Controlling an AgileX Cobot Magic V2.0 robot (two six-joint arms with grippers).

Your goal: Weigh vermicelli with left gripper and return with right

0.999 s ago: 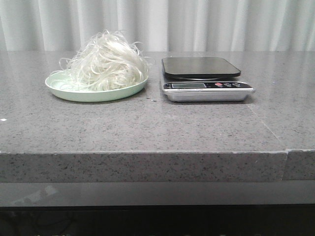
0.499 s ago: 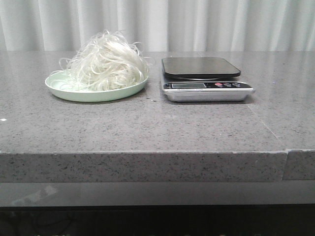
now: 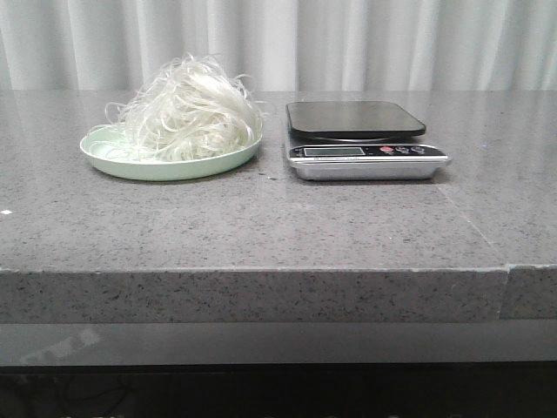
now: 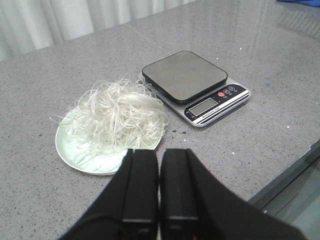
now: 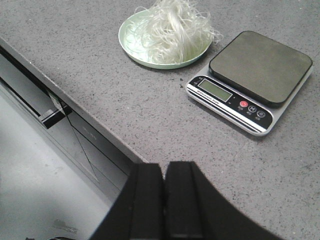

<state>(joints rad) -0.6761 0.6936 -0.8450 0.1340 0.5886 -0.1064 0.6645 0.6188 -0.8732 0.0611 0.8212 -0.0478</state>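
— Front view first: what was on the counter?

— A grey speckled stone table [image 3: 261, 226] with a pale green plate [image 3: 130, 165] on its left part. The vermicelli [image 3: 187, 113] sat heaped on that plate, a fluffy white tangle nearly as wide as the plate, with loose strands curling over the rim. Just beside the plate, to its right and not touching it, stood a kitchen scale [image 3: 365, 150] with a dark square platform on top and a silver front strip carrying a small display and buttons. The platform had nothing on it. Pale curtains [image 3: 348, 43] hung behind.

— And the arms?

— Neither showed in the front view. The left wrist camera caught the left gripper [image 4: 159, 195] with its two black fingers [image 4: 140, 190] pressed together, nothing between them, held above the table edge on the near side of the plate and apart from the noodles. The scale lay beyond, next to the plate.

— The right one?

— The right gripper [image 5: 163, 200] was likewise closed, fingers [image 5: 182, 200] side by side and holding nothing. It hung over the table's front edge, well apart from both scale and plate. The scale's display [image 5: 215, 90] was visible there, but no reading could be made out.
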